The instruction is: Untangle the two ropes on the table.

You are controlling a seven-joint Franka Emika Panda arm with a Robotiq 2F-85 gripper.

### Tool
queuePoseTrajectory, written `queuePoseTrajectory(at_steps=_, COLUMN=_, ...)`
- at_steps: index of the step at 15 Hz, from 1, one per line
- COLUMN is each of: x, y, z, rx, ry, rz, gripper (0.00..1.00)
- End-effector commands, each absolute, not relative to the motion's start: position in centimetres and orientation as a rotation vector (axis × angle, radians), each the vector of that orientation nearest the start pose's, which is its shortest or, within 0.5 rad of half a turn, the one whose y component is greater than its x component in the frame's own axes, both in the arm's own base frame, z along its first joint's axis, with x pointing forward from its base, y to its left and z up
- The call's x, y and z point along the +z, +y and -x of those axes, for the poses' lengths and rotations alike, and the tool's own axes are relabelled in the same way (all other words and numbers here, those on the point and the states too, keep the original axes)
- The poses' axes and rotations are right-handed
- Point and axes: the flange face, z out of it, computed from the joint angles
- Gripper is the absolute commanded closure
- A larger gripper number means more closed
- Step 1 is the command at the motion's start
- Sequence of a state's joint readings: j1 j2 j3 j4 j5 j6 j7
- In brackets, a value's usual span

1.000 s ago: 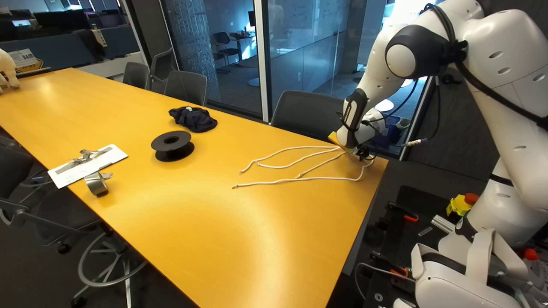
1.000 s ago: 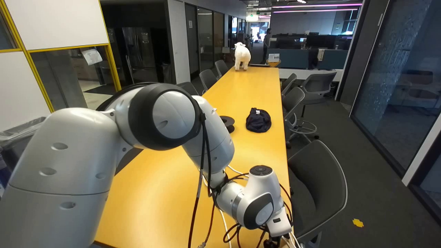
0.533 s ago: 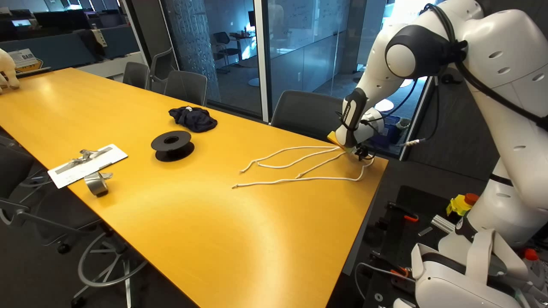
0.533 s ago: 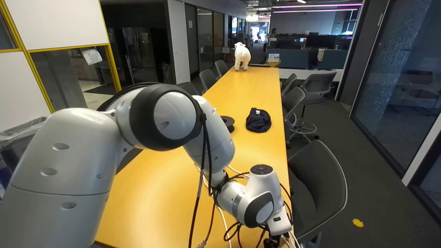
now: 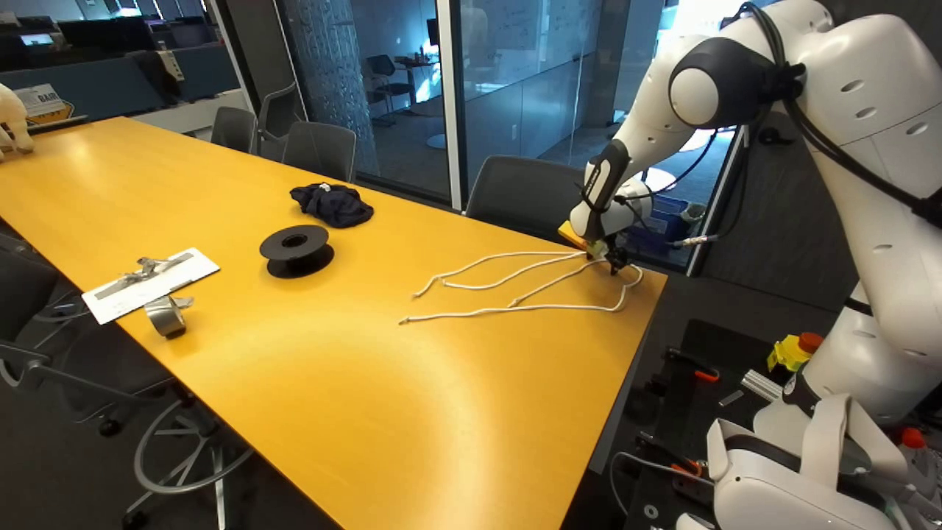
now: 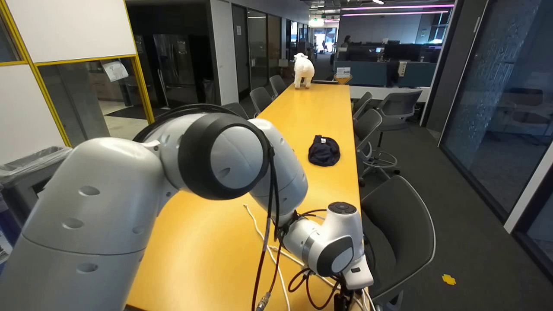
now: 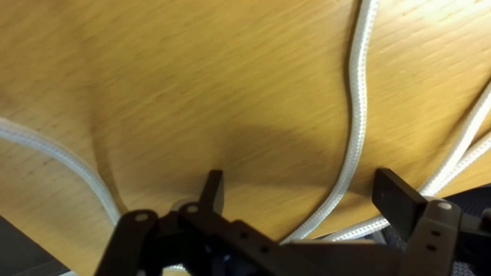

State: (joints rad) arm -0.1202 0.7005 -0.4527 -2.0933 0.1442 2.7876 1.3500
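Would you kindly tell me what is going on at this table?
A robot arm is being used to untangle two white ropes on the long yellow table. Its gripper is down by the ropes near the table's edge, jaws open; in the wrist view, one stretch of rope runs between them, not gripped. Two other stretches meet off to its right, so the ropes may not be separated yet.

Only thing I can make out is "BAIR", dark caps on the pale sign [image 5: 44, 101] at the far upper left in an exterior view. Looks like there's lettering on the robot's wrist link [image 5: 601, 182] too, right of centre, but it's way too small to read tbh.
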Motion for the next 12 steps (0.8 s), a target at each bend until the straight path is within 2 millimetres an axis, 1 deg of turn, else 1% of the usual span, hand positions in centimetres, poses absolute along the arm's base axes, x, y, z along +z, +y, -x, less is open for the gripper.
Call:
queuePoseTrajectory(at_steps=1, x=11.6, y=-32.9, z=-48.9, rx=-0.167, ry=2.712, rz=1.835, gripper=0.0)
queuePoseTrajectory(at_steps=3, x=11.7, y=-33.2, z=-48.9, rx=-0.123, ry=2.703, rz=1.837, gripper=0.0)
queuePoseTrajectory(at_steps=6, x=11.9, y=-32.9, z=-48.4, rx=-0.02, ry=2.677, rz=1.849, gripper=0.0)
queuePoseTrajectory(at_steps=8, x=12.0, y=-32.4, z=-47.6, rx=0.048, ry=2.651, rz=1.853, gripper=0.0)
queuePoseTrajectory(at_steps=9, x=12.1, y=-31.9, z=-46.9, rx=0.076, ry=2.643, rz=1.856, gripper=0.0)
queuePoseTrajectory(at_steps=12, x=12.2, y=-30.6, z=-45.6, rx=0.135, ry=2.64, rz=1.86, gripper=0.0)
